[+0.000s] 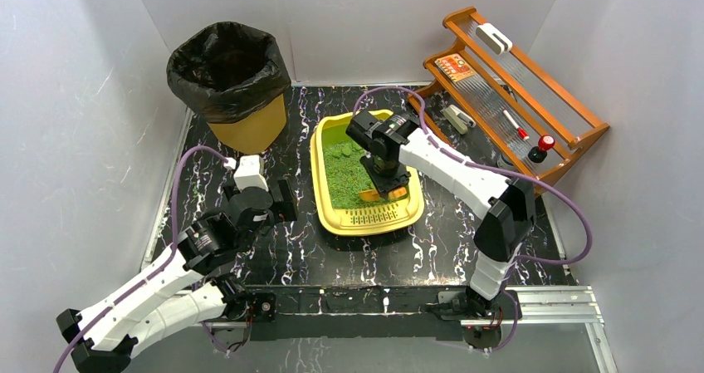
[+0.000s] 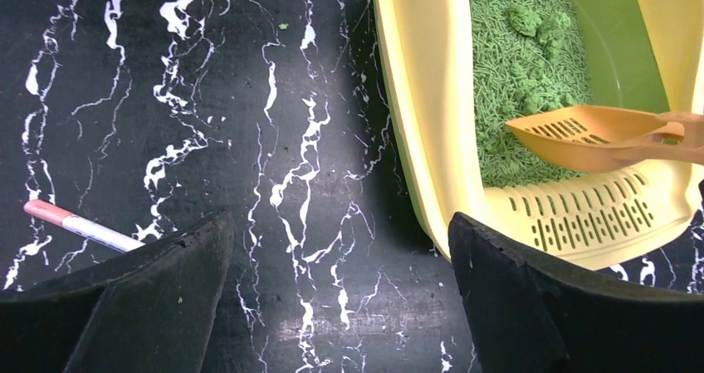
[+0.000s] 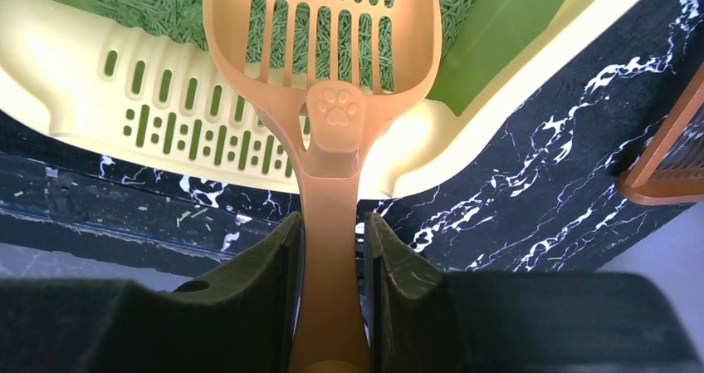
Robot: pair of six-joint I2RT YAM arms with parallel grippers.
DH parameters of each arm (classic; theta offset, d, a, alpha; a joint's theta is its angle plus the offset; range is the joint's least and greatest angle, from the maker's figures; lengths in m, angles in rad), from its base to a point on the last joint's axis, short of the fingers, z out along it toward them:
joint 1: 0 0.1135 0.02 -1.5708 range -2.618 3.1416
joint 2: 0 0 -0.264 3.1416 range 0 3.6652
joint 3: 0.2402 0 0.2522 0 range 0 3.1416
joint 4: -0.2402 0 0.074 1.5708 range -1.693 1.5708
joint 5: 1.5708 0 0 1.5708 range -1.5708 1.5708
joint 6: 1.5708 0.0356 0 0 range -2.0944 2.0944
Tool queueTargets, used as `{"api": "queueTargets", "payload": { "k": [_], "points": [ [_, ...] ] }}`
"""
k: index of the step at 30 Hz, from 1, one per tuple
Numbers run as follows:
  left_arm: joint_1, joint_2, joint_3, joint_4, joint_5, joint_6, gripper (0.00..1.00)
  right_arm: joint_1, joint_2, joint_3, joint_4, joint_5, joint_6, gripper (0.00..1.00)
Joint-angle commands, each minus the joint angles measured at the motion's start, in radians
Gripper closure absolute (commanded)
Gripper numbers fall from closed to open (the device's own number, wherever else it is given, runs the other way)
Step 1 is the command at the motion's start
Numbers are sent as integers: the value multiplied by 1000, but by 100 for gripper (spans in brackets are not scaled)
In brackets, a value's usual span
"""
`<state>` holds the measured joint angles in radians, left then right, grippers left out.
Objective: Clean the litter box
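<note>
The litter box point(image 1: 367, 222) is a shallow yellow tray in the middle of the black marble table, with a slotted grate at its near end and green litter point(image 1: 342, 178) with a few clumps point(image 2: 531, 24). My right gripper point(image 1: 386, 178) hangs over the box's near right part. It is shut on the handle of an orange slotted scoop point(image 3: 324, 49), whose blade sits just above the litter by the grate point(image 3: 166, 115). My left gripper point(image 1: 259, 198) is well above the table left of the box point(image 2: 415, 99), open, with only bare tabletop between its fingers point(image 2: 166, 290).
A yellow bin with a black bag point(image 1: 228, 74) stands at the back left. A wooden rack point(image 1: 515, 82) with small tools fills the back right. A pink-and-white pen point(image 2: 79, 223) lies by my left gripper. White walls close in on three sides.
</note>
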<state>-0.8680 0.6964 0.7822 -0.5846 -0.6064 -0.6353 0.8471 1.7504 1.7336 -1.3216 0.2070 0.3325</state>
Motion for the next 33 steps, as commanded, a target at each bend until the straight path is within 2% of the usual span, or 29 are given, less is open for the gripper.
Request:
{"api": "queueTargets", "payload": {
  "k": [1, 9, 20, 26, 33],
  "points": [
    [-5, -17, 12, 12, -71, 43, 2, -2, 27, 42, -38, -30, -23, 100],
    [-5, -81, 2, 6, -95, 31, 2, -15, 75, 24, 10, 7, -30, 100],
    [-5, -95, 31, -41, -142, 58, 2, -23, 8, -196, 280, 93, -79, 100],
    [-5, -87, 54, -79, -202, 95, 2, -23, 4, -237, 378, 101, -112, 100],
    [-5, -106, 38, -72, -204, 84, 2, -24, -13, -319, 567, 151, -198, 100]
  ]
}}
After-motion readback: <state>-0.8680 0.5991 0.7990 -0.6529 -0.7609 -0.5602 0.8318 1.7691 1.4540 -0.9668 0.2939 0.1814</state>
